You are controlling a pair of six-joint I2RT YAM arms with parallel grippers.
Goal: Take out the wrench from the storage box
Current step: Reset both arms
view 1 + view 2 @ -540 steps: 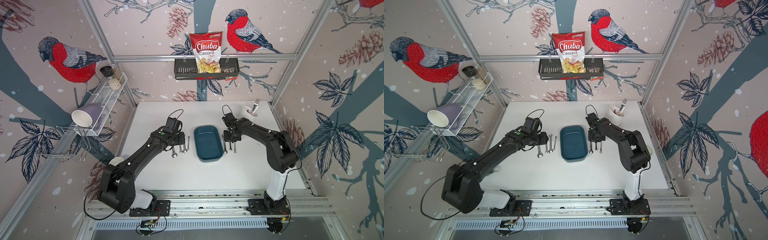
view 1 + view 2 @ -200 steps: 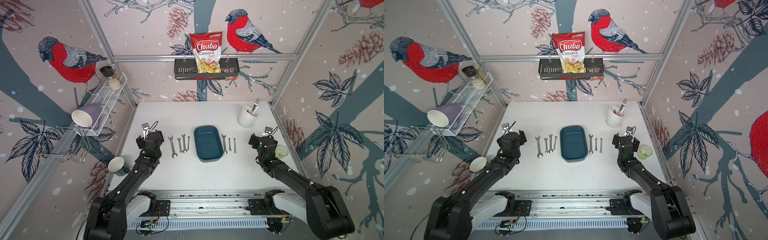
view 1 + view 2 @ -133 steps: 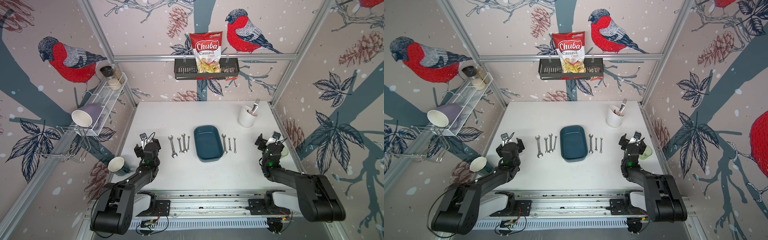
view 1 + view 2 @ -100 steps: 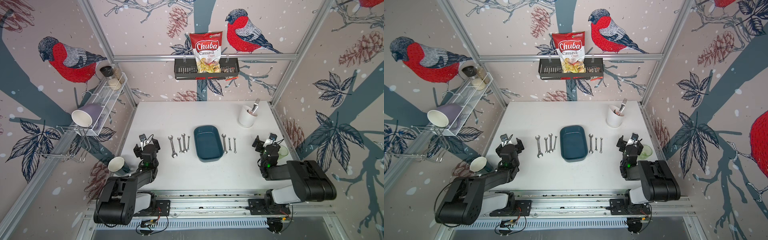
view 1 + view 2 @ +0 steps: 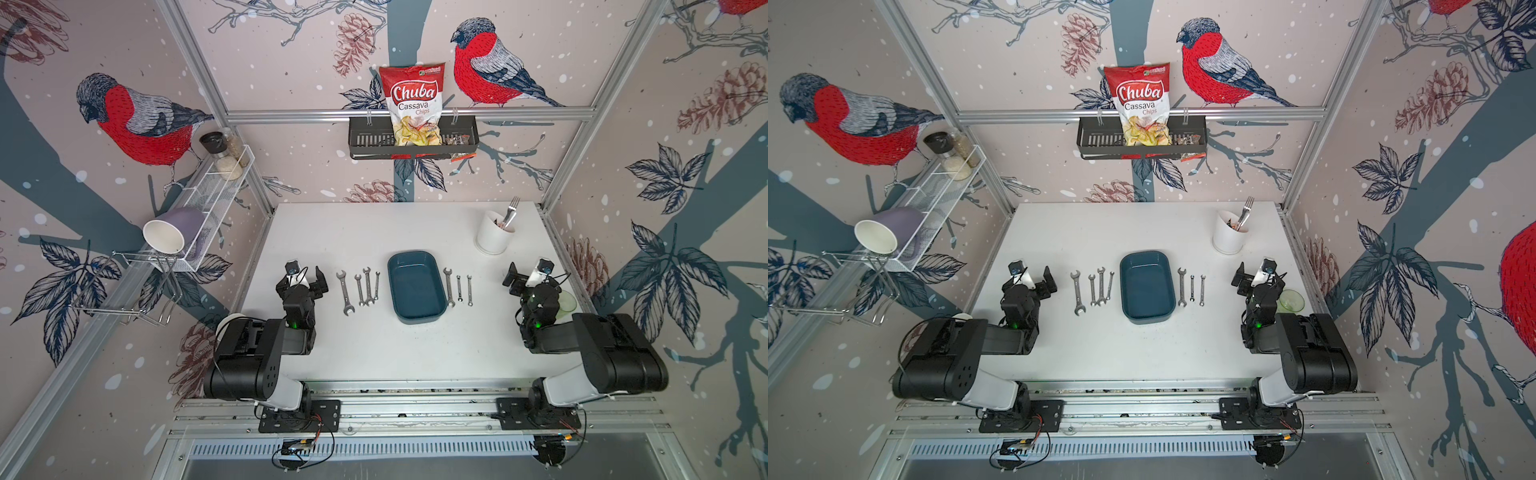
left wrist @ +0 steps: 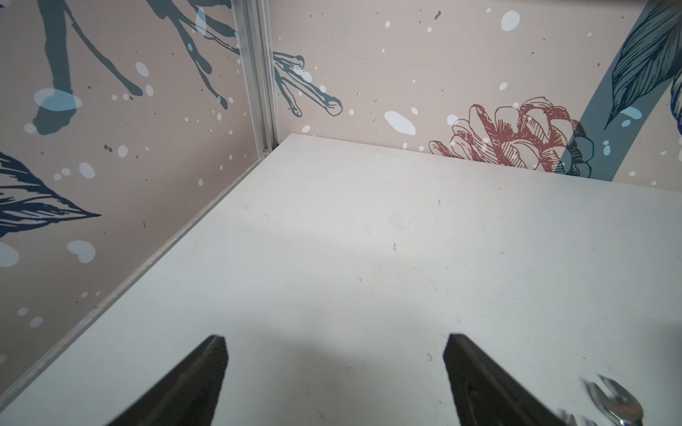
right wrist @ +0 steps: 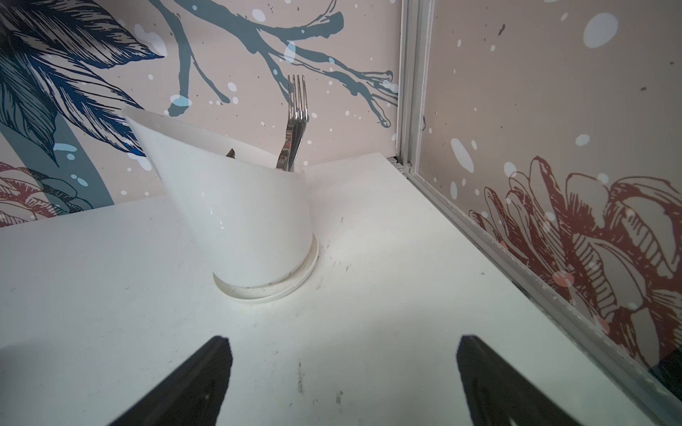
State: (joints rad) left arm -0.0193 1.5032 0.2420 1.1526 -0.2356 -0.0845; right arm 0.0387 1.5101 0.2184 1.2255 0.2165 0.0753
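The white surface (image 5: 374, 357) fills the middle of both top views; the left arm (image 5: 257, 345) sits folded at its 8 o'clock corner and the right arm (image 5: 602, 353) at its 4 o'clock corner, neither touching any tool; on the back wall at 12 o'clock hangs a black wire shelf (image 5: 365, 139) with a red chips bag (image 5: 413, 99) standing in it; the storage box (image 5: 413, 286), dark teal and open-topped, lies flat at the centre of the surface, its long sides running from 12 to 6 o'clock; a white cutlery holder (image 5: 492, 239) stands toward 1 o'clock of the box, well apart from it; the left end effector (image 6: 336, 343) is over bare surface at 9 o'clock of the tools, its fingers spread wide with nothing between them; the right end effector (image 7: 344, 342), at 3 o'clock, likewise stands wide apart and grips nothing, facing the cutlery holder; every wrench in view lies on the surface outside the box: a row of four wrenches (image 5: 359, 290) near its 9 o'clock wall and a row of three wrenches (image 5: 449, 287) just beside its 3 o'clock wall, all roughly parallel to its long sides; in the left wrist view one wrench head (image 6: 616, 402) shows near a finger; a fork (image 5: 512, 210) leans out of the holder, tines up.
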